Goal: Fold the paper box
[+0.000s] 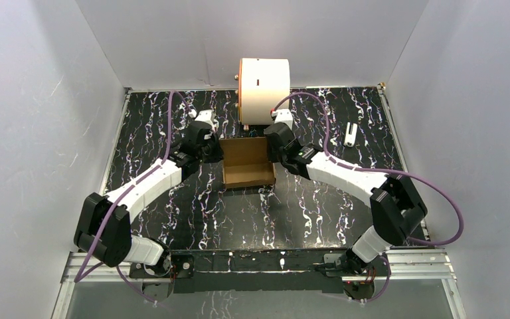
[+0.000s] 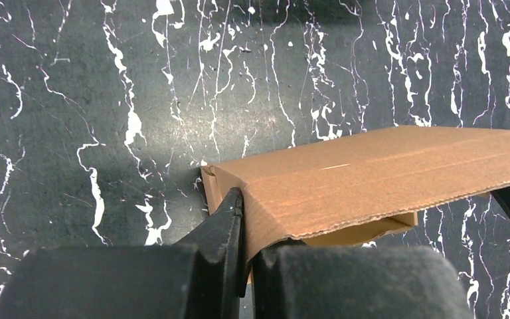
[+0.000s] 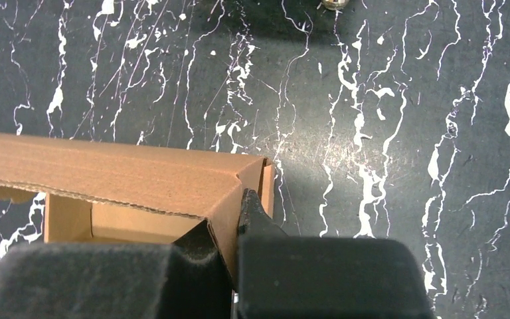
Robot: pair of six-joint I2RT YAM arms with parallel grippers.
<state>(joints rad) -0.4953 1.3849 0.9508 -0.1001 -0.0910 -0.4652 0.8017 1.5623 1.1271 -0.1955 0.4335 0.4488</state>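
While both arms were stretched toward the middle of the desk (image 1: 305, 212), the paper box (image 1: 247, 163) sat between them on the black, white-veined surface, just in front of a large white cylinder (image 1: 263, 90) with an orange rim. In the top view the box was of plain brown cardboard and open on its upper side, so that its inner floor and low walls could be seen. The left arm (image 1: 153, 183) met the left side of the box and the right arm (image 1: 345, 174) met its right side. In the left wrist view the left jaws were closed almost fully on the cardboard. The two black fingers (image 2: 220, 229) pinched a thin wall at a corner of the box, and a brown panel with a crease along it went away to the right from that grip. In the right wrist view the right jaws were also closed tight on cardboard, the fingers (image 3: 255, 216) holding the wall at the opposite corner. Below the wavy edge of the panel a part of the inside of the box was visible there. A small white object (image 1: 350, 134) lay on the desk well apart from the box, to its right, and purple cables (image 1: 170, 123) ran along both arms.
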